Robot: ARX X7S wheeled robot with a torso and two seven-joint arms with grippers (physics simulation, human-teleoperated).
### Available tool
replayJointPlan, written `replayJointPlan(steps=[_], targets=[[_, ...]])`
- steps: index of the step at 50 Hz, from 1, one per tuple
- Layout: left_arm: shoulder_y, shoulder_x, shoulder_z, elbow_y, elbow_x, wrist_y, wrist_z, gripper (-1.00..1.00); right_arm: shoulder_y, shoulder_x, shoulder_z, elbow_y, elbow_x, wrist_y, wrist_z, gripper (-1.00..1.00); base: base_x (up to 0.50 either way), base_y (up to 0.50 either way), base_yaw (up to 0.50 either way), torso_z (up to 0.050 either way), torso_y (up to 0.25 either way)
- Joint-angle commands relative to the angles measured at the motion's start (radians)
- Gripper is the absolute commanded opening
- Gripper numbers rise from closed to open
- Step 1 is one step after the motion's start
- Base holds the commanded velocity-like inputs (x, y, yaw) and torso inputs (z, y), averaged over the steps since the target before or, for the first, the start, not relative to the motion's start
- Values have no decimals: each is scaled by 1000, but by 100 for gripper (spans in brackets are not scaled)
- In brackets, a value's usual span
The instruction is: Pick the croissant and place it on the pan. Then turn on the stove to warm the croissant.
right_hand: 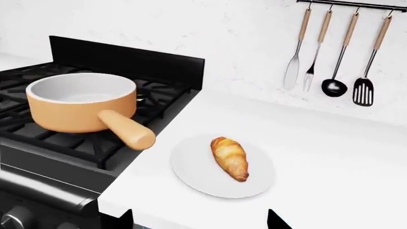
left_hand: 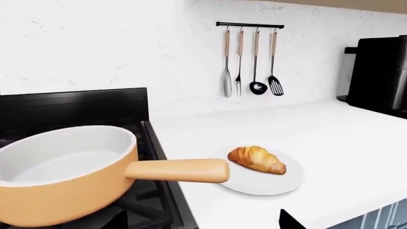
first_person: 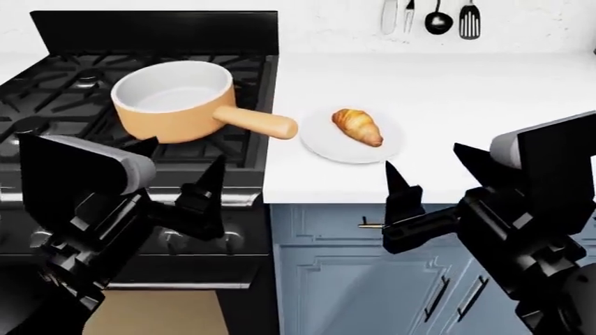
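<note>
The golden-brown ridged croissant [first_person: 358, 126] lies on a flat round white plate [first_person: 323, 146] on the white tabletop [first_person: 465, 91], just beside the black gas stove [first_person: 56, 91]. There the orange-tan white-lined pan [first_person: 177, 100] waits, handle toward the plate. Both the left pincer [first_person: 177, 174] and the right pincer [first_person: 433, 174] hang apart and empty, short of the tabletop edge, seemingly readying a grasp.

Golden-brown croissant [first_person: 358, 126] w/ ridged layers, white plate [first_person: 328, 145], orange-tan pan [first_person: 173, 101] w/ white inside, black stove [first_person: 56, 91], blue-grey cabinets [first_person: 326, 279].
</note>
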State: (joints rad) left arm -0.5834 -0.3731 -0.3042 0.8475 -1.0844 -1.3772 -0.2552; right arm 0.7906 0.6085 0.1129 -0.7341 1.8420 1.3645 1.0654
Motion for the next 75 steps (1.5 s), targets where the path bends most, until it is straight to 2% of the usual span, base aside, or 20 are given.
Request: replayJointPlan(steps=[1, 28, 34, 40, 47, 58, 66, 70, 75], targets=[[-6, -10, 4, -2, -24, 3, -13, 100, 33, 31, -40, 10, 59, -29, 54, 100, 383, 0, 0, 0, 0], [8, -28, 3, -5, -71, 26, -46, 100, 82, 80, -122, 10, 122, -70, 114, 100, 380, 0, 0, 0, 0], [17, -34, 11, -7, -67, 39, -43, 100, 118, 98, -211, 29, 172, -64, 152, 100, 217, 0, 0, 0, 3], [25, -41, 18, -6, -58, 58, -35, 100, 227, 122, -296, 90, 233, -69, 193, 100, 0, 0, 0, 0, 0], [35, -48, 26, -10, -51, 72, -28, 100, 336, 119, -355, 228, 248, -19, 123, 100, 0, 0, 0, 0, 0], [21, -57, 23, -13, -81, 69, -45, 100, 463, 65, -391, 433, 129, 107, -71, 100, 0, 0, 0, 0, 0], [22, -64, 25, -9, -96, 70, -56, 100, 627, 50, -522, 586, 143, 177, -136, 100, 0, 0, 0, 0, 0], [26, -67, 32, -12, -83, 81, -52, 100, 726, 60, -656, 661, 169, 199, -177, 100, 0, 0, 0, 0, 0], [23, -70, 36, -14, -79, 89, -58, 100, 813, 57, -725, 713, 53, 199, -326, 100, 0, 0, 0, 0, 0]])
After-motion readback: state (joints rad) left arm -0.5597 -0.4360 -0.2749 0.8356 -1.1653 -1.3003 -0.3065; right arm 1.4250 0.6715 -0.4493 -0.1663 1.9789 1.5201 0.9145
